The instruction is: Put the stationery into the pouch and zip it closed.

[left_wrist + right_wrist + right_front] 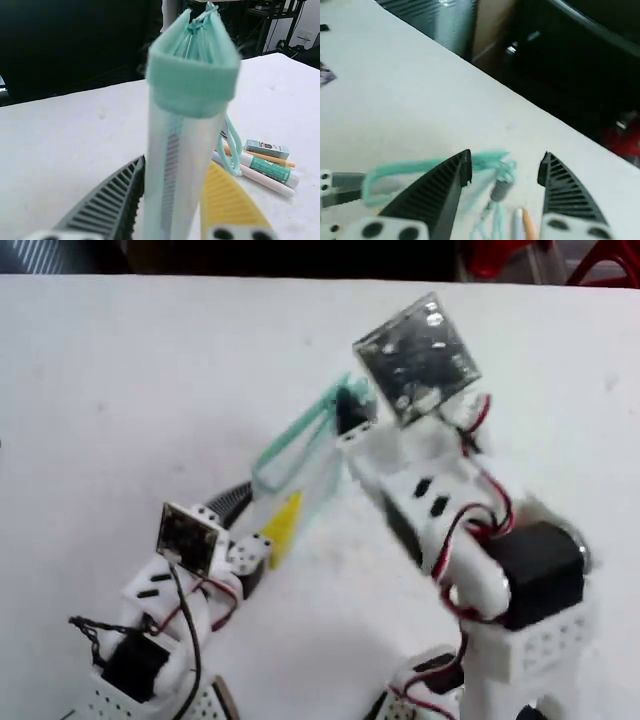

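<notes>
The pouch (298, 455) is clear with a teal rim and lies slanted at mid-table. My left gripper (258, 520) is shut on its near end, the clear body (182, 150) pinched between a grey finger (115, 200) and a yellow one (225, 200). My right gripper (348, 415) is at the pouch's far end and stands open (505, 159). The grey zipper pull (500, 189) and the teal rim (420, 167) lie between its black fingers. The stationery (267, 167), a few pens, a pencil and a small box, lies on the table beside the pouch; pen tips (522, 225) show under the right gripper.
The white table (120, 390) has open room to the left and at the back. Its far edge (300, 278) borders a dark room. The right arm's body (500, 570) stands over the front right of the table.
</notes>
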